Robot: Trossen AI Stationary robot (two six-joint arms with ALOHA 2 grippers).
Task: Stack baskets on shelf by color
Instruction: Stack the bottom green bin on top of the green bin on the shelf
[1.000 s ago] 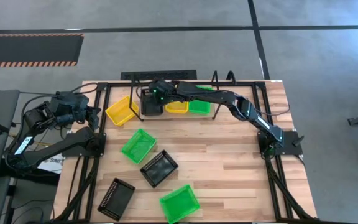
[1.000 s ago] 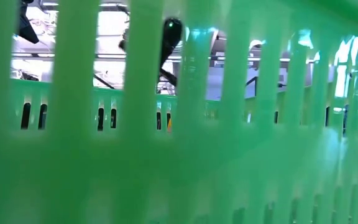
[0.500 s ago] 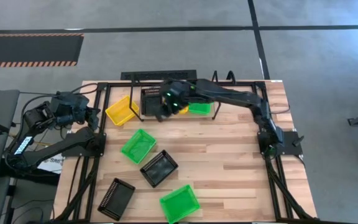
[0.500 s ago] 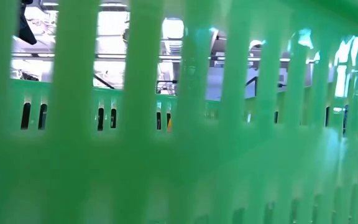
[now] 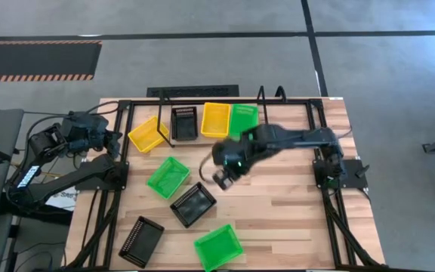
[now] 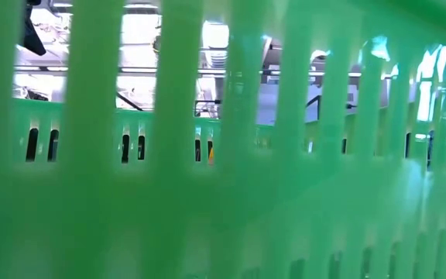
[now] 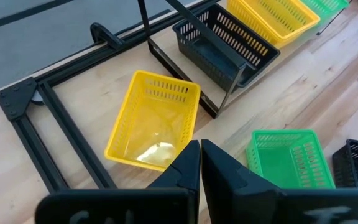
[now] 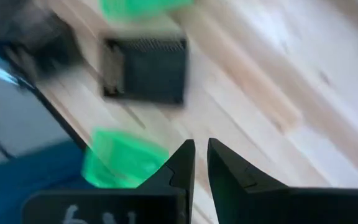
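The shelf (image 5: 210, 119) now holds three baskets side by side: black basket (image 5: 184, 122), yellow basket (image 5: 215, 119), green basket (image 5: 243, 119). You see the change right there: a second ago the right arm was reaching over the shelf's black end; now the right gripper (image 5: 223, 177) has pulled back off the shelf to mid-surface, nothing in it, fingers nearly closed with a thin gap. So one black is placed, and my guess is the next pick is the loose green basket near the surface's front edge.

Off the shelf: another yellow basket (image 5: 147, 134) just beside its black end, a green one (image 5: 167, 177), a black one (image 5: 140, 241) and a green one (image 5: 218, 246) far from the shelf, near the surface's front edge.

The left gripper (image 7: 199, 163) waits beside the shelf's black end, fingers closed, empty.

Hard to see: low view is blocked by a green basket wall (image 6: 223, 194). Right wrist view is motion-blurred. You can't tell whether the shelf baskets are already nested stacks.
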